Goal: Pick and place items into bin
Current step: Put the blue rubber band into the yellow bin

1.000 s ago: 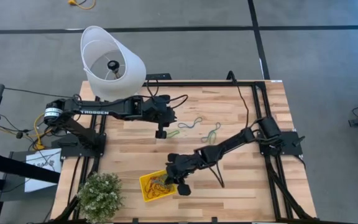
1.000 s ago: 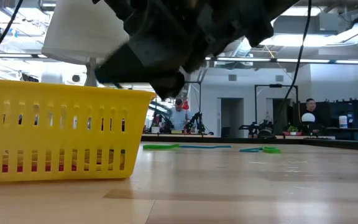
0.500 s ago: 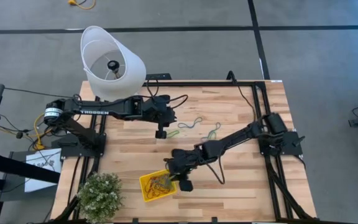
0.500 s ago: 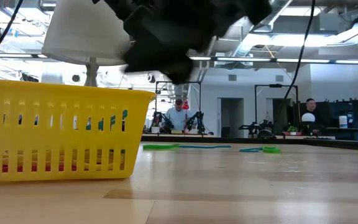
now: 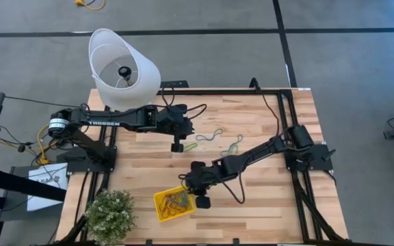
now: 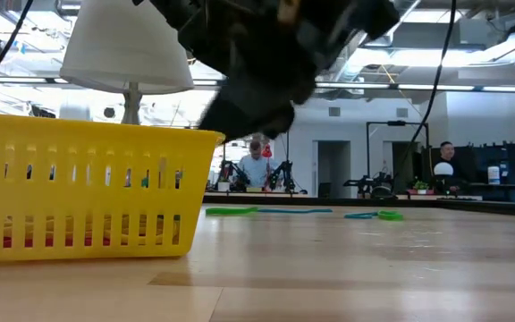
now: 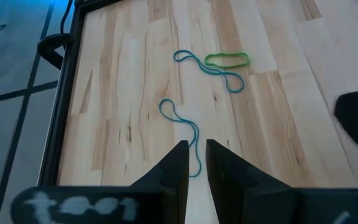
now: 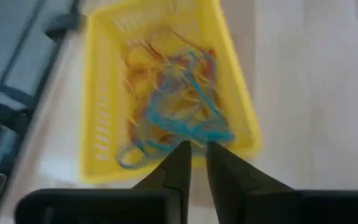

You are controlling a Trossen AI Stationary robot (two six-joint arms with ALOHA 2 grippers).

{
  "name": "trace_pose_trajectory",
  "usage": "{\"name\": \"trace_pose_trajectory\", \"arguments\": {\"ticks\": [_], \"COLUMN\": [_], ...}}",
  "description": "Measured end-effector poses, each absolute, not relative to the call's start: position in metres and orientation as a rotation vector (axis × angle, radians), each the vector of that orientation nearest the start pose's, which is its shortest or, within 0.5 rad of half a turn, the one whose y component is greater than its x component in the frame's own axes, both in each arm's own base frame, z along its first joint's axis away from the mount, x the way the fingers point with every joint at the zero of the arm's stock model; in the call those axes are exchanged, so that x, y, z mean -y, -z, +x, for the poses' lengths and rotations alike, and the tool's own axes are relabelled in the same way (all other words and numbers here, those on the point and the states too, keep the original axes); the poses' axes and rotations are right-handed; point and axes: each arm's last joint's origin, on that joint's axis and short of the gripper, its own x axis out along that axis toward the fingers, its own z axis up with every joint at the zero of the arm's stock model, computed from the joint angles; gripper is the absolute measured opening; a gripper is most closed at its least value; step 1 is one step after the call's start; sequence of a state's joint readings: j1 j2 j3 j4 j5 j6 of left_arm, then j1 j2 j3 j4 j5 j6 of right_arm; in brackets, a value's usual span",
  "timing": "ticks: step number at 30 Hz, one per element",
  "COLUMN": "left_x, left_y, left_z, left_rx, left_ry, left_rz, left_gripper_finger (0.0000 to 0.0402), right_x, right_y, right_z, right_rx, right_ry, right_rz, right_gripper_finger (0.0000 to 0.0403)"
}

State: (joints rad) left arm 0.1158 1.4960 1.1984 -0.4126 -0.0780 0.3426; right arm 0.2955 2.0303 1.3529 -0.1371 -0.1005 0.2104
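On the worktop (image 5: pixel 265 205), pale butcher-block planks with visible grain, the bin (image 5: pixel 172 204) sits at the near-left part, just beside the potted plant (image 5: pixel 109 213). Bin is bright yellow moulded plastic, shallow, oblong, walls slotted with vertical vents. Inside it: a tangled pile of rubber bands (image 8: pixel 166 106), thin floppy loops, mostly orange, yellow and red, with a light-blue band (image 8: pixel 191 127) draped over the top and running up to the bin's rim.

Right gripper (image 5: pixel 200 200) hangs at the bin's right edge, above the rim. Its fingers (image 8: pixel 178 163) are dark, wedge-shaped, with only a narrow slit between the tips. Nothing visibly pinched; the blue band's end lies right at the tips, can't tell if it touches.

Left gripper (image 5: pixel 177 145) waits well away from the bin, over the worktop's middle-back area near the white lampshade (image 5: pixel 122 68) (smooth, conical, opening facing up). Its fingers (image 7: pixel 178 167) also stand narrow, holding nothing.

Loose bands still on the wood, well apart from the bin: a teal loop (image 7: pixel 182 130), long and twisted into a wavy line, just ahead of the left gripper; farther on a second teal loop (image 7: pixel 207 70) with a flattened green oval (image 7: pixel 227 59) lying across it, touching. Another green loop lies near the left gripper's tips.
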Motion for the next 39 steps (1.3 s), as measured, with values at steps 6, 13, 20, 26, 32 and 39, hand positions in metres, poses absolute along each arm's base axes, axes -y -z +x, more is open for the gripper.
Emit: {"name": "trace_pose_trajectory", "arguments": {"ticks": [6, 13, 20, 26, 32, 39], "left_x": [-0.04, -0.04, -0.043, -0.061, -0.102, -0.137], "left_y": [-0.289, -0.288, -0.288, -0.288, -0.289, -0.266], "left_z": [0.323, 0.322, 0.321, 0.318, 0.308, 0.322], "left_rx": [-0.741, -0.753, -0.75, -0.759, -0.697, -0.651], "left_ry": [-0.062, -0.066, -0.086, -0.124, 0.012, -0.014], "left_rz": [0.311, 0.291, 0.262, 0.229, 0.104, -0.042], "left_gripper_finger": [0.0044, 0.0044, 0.0045, 0.0045, 0.0045, 0.0045], "right_x": [-0.12, -0.12, -0.116, -0.093, -0.052, -0.013], "right_y": [-0.163, -0.165, -0.205, -0.261, -0.339, -0.38], "right_z": [0.415, 0.414, 0.393, 0.343, 0.259, 0.165], "right_rx": [-0.832, -0.839, -0.867, -0.955, -0.88, -0.573], "right_ry": [-0.273, -0.273, -0.27, -0.038, 0.364, 0.447], "right_rz": [0.126, 0.128, 0.111, -0.064, -0.161, 0.004], "right_gripper_finger": [0.0004, 0.0012, 0.0012, 0.0012, 0.0012, 0.0012]}}
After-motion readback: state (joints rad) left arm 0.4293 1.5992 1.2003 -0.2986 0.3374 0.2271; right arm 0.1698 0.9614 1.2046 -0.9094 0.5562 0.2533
